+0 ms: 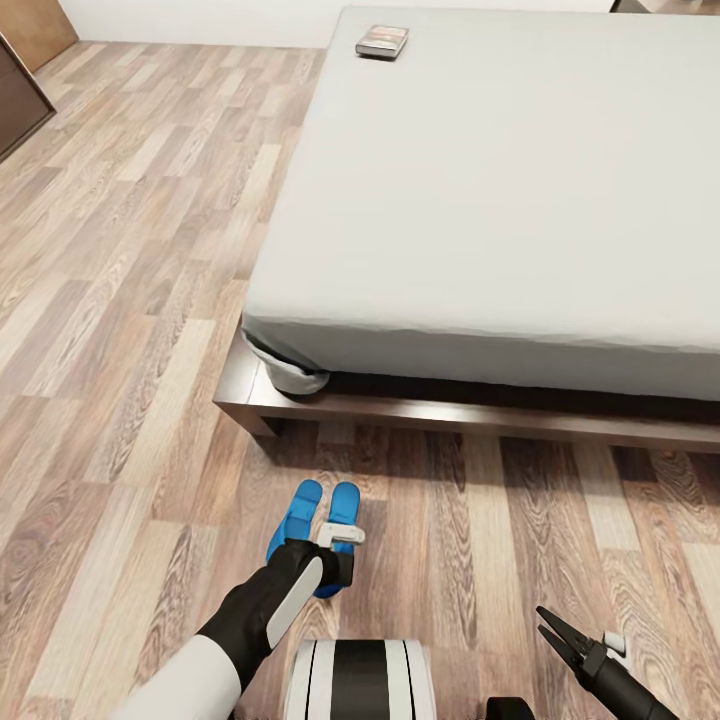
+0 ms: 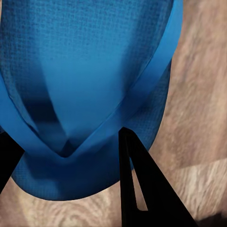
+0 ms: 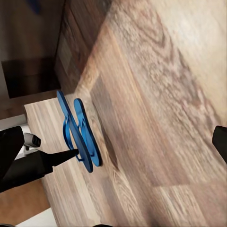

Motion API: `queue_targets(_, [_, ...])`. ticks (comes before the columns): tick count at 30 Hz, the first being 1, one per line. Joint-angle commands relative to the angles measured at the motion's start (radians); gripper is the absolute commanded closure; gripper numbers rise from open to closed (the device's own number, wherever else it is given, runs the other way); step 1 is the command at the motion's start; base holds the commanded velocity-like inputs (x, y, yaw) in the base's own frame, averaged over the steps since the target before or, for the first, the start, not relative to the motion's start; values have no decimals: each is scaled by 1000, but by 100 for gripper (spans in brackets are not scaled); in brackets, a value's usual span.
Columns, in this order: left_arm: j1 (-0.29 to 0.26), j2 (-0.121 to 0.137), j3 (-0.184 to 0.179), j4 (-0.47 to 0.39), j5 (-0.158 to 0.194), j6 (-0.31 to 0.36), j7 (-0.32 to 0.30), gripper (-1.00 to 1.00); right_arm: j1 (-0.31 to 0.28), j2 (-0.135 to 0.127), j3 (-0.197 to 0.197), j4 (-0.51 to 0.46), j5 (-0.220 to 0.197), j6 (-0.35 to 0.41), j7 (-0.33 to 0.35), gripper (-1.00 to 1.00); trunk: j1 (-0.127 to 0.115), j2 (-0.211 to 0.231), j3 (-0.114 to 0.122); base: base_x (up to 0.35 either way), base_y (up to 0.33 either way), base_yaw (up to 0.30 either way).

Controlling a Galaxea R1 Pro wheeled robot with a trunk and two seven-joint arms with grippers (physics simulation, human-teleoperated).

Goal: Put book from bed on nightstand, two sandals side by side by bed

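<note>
Two blue sandals [image 1: 318,525] lie side by side on the wood-plank floor [image 1: 120,300] just in front of the near corner of the bed [image 1: 500,200], their heels pointing toward its dark wooden frame [image 1: 400,410]. The left end effector [image 1: 335,560] reaches down over the right-hand sandal of the pair, covering its toe end in the head view. In the left wrist view the two black fingers [image 2: 142,189] stand apart, one on each side of the sandal's toe strap [image 2: 142,94], with the sandal's blue sole [image 2: 85,56] close beneath them; whether they touch the sandal cannot be told. From the right wrist view the sandals [image 3: 80,132] appear edge-on, close together on the floor, with the tip of the left end effector [image 3: 71,153] touching or just over the nearer one.

The right end effector [image 1: 560,630] hangs over bare floor at the lower right of the head view, well apart from the sandals, its two dark fingers spread in an open V and holding nothing.

The book [image 1: 382,41] lies flat on the pale grey mattress [image 1: 520,230] at the far left corner of the bed, near the edge. A white sheet corner [image 1: 290,375] bunches below the mattress at the near corner. A brown door [image 1: 30,30] and dark cabinet [image 1: 15,105] show at the upper left.
</note>
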Motion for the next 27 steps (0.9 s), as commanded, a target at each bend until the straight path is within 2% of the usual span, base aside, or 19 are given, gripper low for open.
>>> queue_targets(1, [-1,0,-3,-1,9,3,12,100,-1,-1,7,0,-11,11,3,-100,0,0,-1,0,0,0])
queue_targets(12, [-1,8,-3,-2,8,-4,13,100,-1,-1,7,1,-10,11,3,-100,0,0,-1,0,0,0])
queue_targets(25, [-1,26,-2,-3,8,-8,12,100,-1,-1,7,1,-11,11,2,-100,6,-3,-51,0,0,0])
queue_targets(27, [-1,26,-2,-4,8,-10,12,100,-1,-1,7,1,-11,11,2,-100,6,-3,-51,0,0,0])
